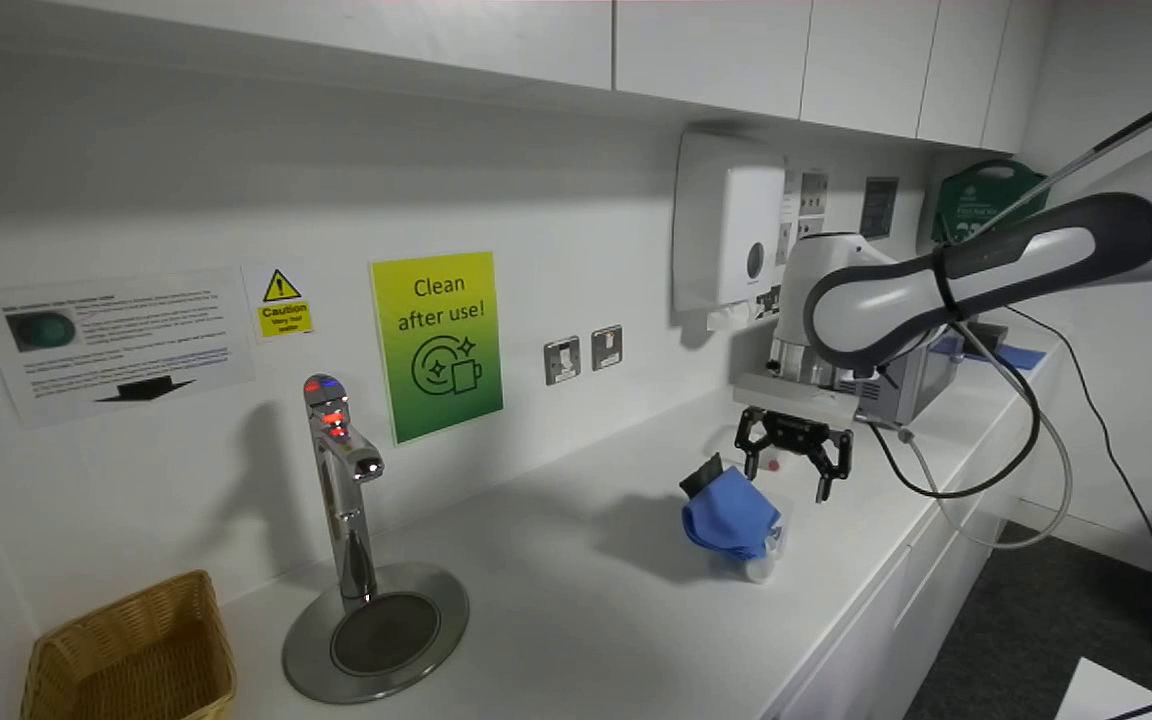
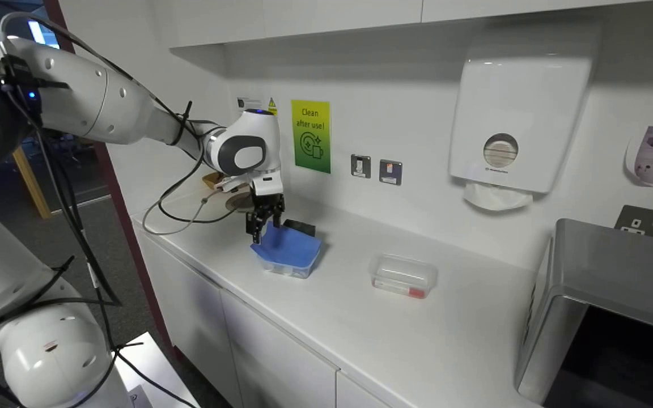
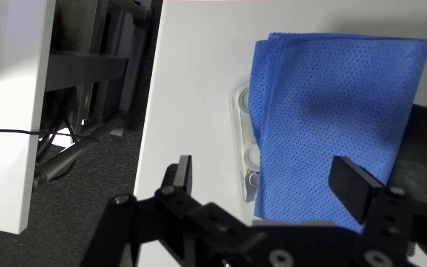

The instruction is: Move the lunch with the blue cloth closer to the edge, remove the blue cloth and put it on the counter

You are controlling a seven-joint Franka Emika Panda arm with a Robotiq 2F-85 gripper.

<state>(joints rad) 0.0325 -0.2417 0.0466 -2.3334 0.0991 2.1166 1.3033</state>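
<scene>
lunch [image 2: 285, 271] under blue cloth [image 3: 328, 122], on counter [image 2: 445, 334], below parted fingers [image 3: 350, 187]

We face a white wall [image 1: 556, 210], shadowed along its upper stretch beneath a row of plain white cupboards [image 1: 716, 60]; a yellow-to-green "Clean after use!" sign [image 1: 436, 345] and a paper-towel dispenser [image 1: 731, 220] hang on it. In an exterior view, we look past a maroon upright [image 2: 120, 202] toward a dim space [image 2: 85, 165] with a light-wood post [image 2: 32, 182] and bright patches of light [image 2: 36, 34]; dark grey carpet [image 1: 996, 610] shows in all three views.
</scene>
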